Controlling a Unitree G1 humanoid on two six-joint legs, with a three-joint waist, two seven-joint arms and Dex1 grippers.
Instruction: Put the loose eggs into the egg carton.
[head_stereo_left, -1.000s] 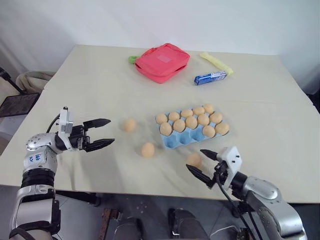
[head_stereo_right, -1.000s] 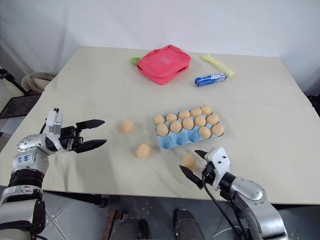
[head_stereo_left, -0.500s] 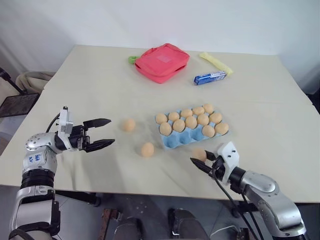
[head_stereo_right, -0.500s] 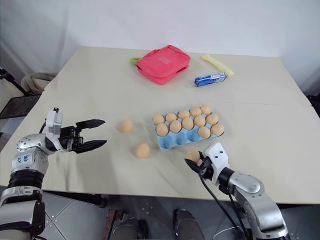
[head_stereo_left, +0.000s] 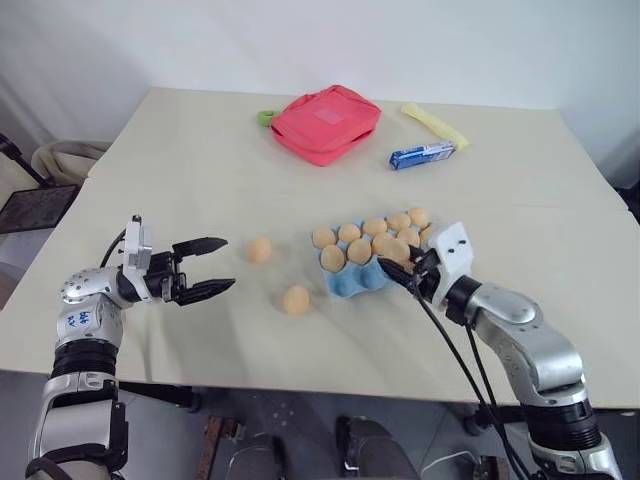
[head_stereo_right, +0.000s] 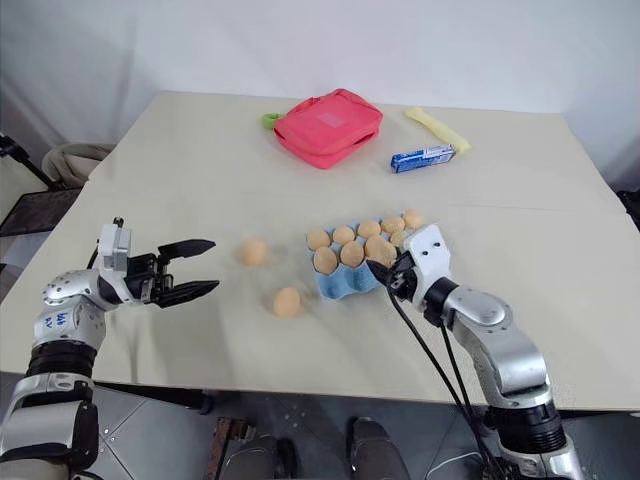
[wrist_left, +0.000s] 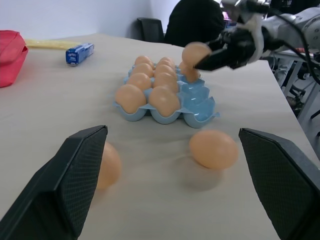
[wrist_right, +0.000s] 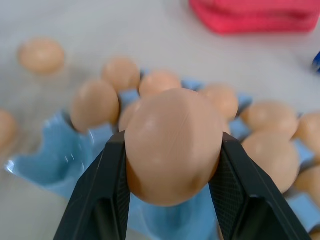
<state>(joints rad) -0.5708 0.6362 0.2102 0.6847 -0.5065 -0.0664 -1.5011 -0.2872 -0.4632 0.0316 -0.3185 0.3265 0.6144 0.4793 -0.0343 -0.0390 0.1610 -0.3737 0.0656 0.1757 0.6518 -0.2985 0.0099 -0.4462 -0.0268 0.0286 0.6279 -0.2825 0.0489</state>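
Holding one egg pinched between its two black fingers, the right gripper hangs over the near-right part of the egg carton, presumably so the egg can be set down into an empty cup. Fingers closed snugly on the egg's flanks, pads flat against the shell; the grip sits about mid-length, which looks sensible for a rounded, slippery object. Left gripper hovers over the left of the surface with fingers spread wide and nothing between them, pointing toward the two loose eggs: one just left of the carton, the other nearer the front edge, both apart from the carton and from each other. Judged reason: it is staged to take one of these next. Carton is light-blue moulded pulp or plastic, lidless, scalloped rim, cups in rows; the far rows are filled, and open cups remain along the near row. Eggs are smooth, matte tan-orange, all alike. Farther back lie a soft red pouch, a small blue-and-white packet and a pale yellow wrapped strip, well clear of the work. Surface is pale cream and slightly creased, like a cloth or sheet.
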